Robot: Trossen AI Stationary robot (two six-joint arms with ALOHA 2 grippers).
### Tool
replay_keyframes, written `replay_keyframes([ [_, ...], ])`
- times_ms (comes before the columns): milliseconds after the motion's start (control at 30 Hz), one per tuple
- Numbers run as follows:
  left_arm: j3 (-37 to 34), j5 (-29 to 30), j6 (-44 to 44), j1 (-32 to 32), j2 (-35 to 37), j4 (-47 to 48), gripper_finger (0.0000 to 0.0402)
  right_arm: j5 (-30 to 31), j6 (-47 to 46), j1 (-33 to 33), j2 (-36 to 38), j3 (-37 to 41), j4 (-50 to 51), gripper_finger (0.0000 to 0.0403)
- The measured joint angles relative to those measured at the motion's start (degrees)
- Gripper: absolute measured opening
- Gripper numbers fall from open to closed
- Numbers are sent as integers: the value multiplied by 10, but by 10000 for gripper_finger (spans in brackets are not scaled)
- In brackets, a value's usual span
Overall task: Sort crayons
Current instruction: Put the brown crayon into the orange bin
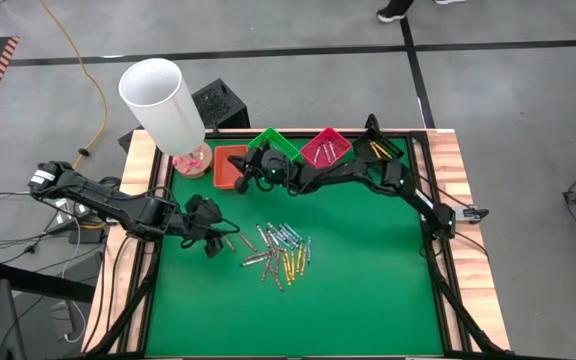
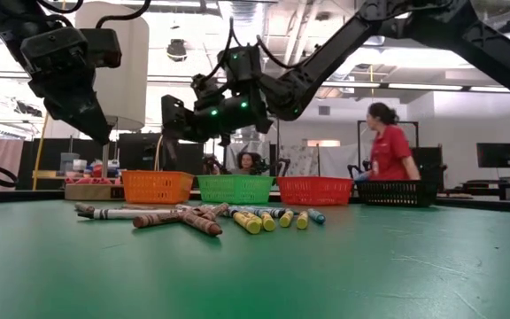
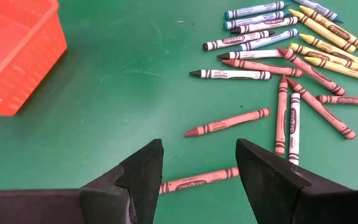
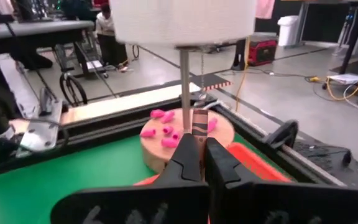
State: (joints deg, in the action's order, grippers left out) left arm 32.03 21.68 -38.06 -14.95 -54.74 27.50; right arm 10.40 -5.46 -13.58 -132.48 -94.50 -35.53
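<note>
Looks only partly done. Shows a few thin sticks already in the square pink plastic tray and some yellow ones in the square black plastic tray, both at the far edge of the flat green tabletop. Cannot tell what lies in the square green plastic tray. Leaves most of the job to do: a loose pile of crayons near the middle of the tabletop, well apart from the trays.

Right claw: pinched shut on a thin brown crayon, held upright just above the square orange plastic tray. Probably about to drop it in there.

Left claw: partly open, hovering low over the left edge of the pile, with one reddish-brown crayon lying on the tabletop between the two dark fingers.

Crayons: thin, round and waxy, wrapped in printed paper, pointed at one end. Likely to roll if bumped.

Trays: light plastic with little holes in the walls, like small baskets.

Tabletop: smooth and soft-looking, with a wooden rim.

Claw fingers: dark, hard and shaped like wedges.
</note>
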Motion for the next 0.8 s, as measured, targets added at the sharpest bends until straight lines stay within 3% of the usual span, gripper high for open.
replay_keyframes([
  [433, 0, 7, -4, 0, 0, 0, 192, -1, -2, -1, 0, -1, 67, 0],
  [800, 0, 12, -5, 0, 0, 0, 192, -30, -1, -9, 0, -1, 63, 16],
])
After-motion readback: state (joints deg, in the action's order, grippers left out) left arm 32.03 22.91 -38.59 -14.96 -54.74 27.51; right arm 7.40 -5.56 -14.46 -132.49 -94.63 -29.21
